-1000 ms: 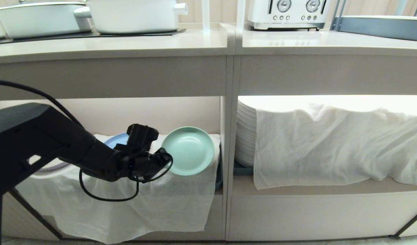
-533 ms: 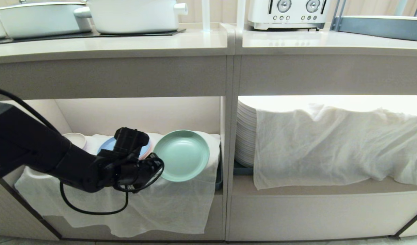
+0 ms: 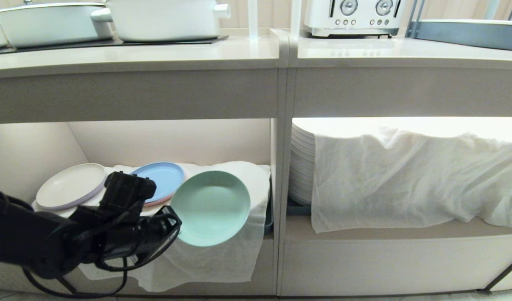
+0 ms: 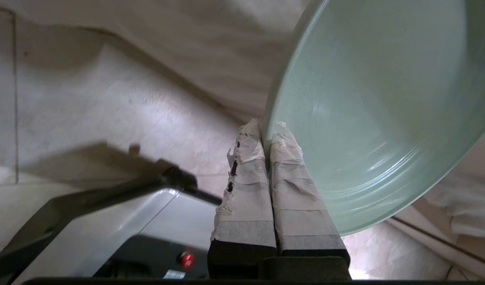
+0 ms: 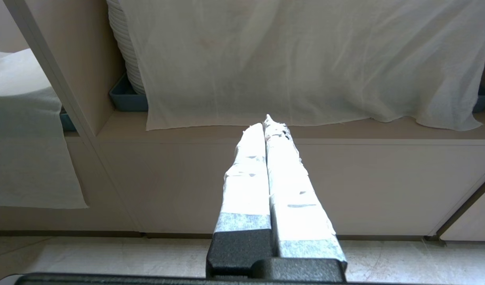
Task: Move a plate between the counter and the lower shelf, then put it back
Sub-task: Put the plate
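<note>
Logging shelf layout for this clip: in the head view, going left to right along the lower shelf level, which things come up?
off-white plate → blue plate → mint-green plate, held at its rim by the left hand → tall white plate stack → draped white cloth.

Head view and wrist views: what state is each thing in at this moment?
left tool: shut on the mint-green plate's rim.
mint-green plate: held tilted in front of the lower shelf, off the white cloth.
blue plate: lying on the cloth in the shelf.
off-white plate: lying beside it.
right tool: shut, empty, facing the covered plate stack.
</note>
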Tool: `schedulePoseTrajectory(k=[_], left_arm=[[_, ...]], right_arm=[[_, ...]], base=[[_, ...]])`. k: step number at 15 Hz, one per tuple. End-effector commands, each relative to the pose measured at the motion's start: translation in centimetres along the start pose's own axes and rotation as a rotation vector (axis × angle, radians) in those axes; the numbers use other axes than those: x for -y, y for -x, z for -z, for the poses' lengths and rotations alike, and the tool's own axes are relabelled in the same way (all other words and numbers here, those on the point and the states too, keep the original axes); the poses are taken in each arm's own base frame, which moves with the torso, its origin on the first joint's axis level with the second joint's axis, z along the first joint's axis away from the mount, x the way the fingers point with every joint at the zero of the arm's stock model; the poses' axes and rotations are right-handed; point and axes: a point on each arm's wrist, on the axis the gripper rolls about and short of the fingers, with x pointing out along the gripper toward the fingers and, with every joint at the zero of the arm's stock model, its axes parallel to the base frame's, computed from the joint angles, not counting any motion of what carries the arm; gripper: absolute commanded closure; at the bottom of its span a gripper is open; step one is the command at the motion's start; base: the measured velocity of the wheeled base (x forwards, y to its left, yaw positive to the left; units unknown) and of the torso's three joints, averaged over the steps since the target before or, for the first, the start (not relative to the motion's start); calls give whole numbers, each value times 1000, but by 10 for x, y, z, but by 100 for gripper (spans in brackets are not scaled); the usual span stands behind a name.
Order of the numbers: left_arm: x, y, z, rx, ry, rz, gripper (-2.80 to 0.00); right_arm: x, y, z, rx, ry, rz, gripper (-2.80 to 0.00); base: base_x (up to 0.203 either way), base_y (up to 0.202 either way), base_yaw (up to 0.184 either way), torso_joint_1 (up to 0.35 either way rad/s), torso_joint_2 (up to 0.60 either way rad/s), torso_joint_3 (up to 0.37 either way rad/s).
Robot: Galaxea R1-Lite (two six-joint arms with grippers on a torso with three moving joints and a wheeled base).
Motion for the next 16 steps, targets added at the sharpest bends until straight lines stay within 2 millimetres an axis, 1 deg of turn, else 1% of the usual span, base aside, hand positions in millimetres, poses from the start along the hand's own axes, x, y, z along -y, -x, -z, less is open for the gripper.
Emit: schedulePoseTrajectory(k=[1,4,8,10,12,16], left_arm=[[-7,28,8,-1,-6,26,0],[-22,52,23,-48,-27,23,0],[-44,75,41,-90,-104,16,0],[-50,83,45,-91,-123,40,0],[-60,89,52,-124,-186,32,0],[-61,90,54,-154,-198,42,0]], right_arm=[[0,0,0,0,2,0,0],[0,0,0,-1,1,0,0],[0,0,0,0,0,0,0],[0,0,0,0,0,0,0],[0,0,0,0,2,0,0],[0,0,0,0,0,0,0]], base=[[0,0,0,0,0,0],[0,0,0,0,0,0],[0,0,0,0,0,0],[0,0,0,0,0,0],[0,0,0,0,0,0],[0,0,0,0,0,0]])
